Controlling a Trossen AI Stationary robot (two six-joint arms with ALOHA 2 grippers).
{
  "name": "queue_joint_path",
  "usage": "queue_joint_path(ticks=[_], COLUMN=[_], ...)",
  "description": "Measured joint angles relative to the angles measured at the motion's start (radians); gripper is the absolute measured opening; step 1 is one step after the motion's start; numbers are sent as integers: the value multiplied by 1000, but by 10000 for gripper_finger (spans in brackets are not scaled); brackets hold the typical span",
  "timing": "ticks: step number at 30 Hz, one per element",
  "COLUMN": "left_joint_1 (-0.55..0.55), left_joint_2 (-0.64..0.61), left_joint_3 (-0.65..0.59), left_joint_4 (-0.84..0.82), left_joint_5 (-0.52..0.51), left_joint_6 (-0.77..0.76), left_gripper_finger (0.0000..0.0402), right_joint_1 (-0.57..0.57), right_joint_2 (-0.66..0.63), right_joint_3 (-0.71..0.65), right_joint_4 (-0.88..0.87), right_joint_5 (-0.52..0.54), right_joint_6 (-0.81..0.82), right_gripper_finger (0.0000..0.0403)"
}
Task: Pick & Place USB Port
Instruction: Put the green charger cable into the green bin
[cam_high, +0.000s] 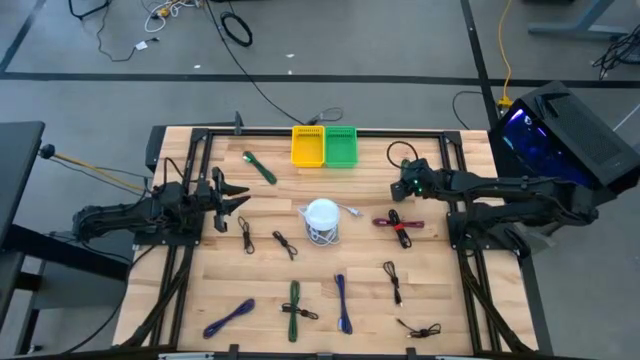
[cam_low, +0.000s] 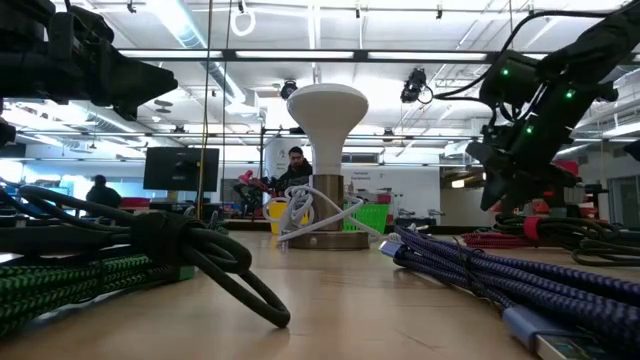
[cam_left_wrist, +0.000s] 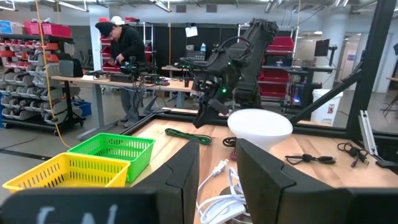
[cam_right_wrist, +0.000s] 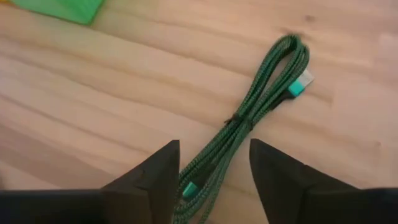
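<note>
Right gripper (cam_high: 403, 186) hovered above table (cam_high: 200, 290), fingers apart, empty. Left gripper (cam_high: 238, 198) fingers apart, facing white lamp (cam_high: 322, 221).

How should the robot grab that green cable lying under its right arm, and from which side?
Probably at its tied middle, where a band pinches the green cable thin. It lies flat on the table, so come straight down, the open right gripper with its fingers straddling the bundle's width.
</note>
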Motion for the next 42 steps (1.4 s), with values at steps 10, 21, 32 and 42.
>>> queue_joint_path(ticks=[10, 21, 32, 42], left_joint_1=[0, 0, 0, 0], left_joint_2=[0, 0, 0, 0], left_joint_3=[0, 0, 0, 0], left_joint_4=[0, -11, -15, -15], left_joint_5=[0, 0, 0, 0], left_joint_6=[0, 0, 1, 1], left_gripper_finger=[110, 110, 110, 110], right_joint_1=[0, -11, -8, 2], right_joint_2=[167, 330, 249, 266], right_joint_3=[0, 5, 161, 443], right_joint_4=[102, 194, 168, 212], right_joint_5=[5, 10, -82, -34], right_joint_6=[8, -23, -166, -282], right_gripper_finger=[220, 116, 10, 10])
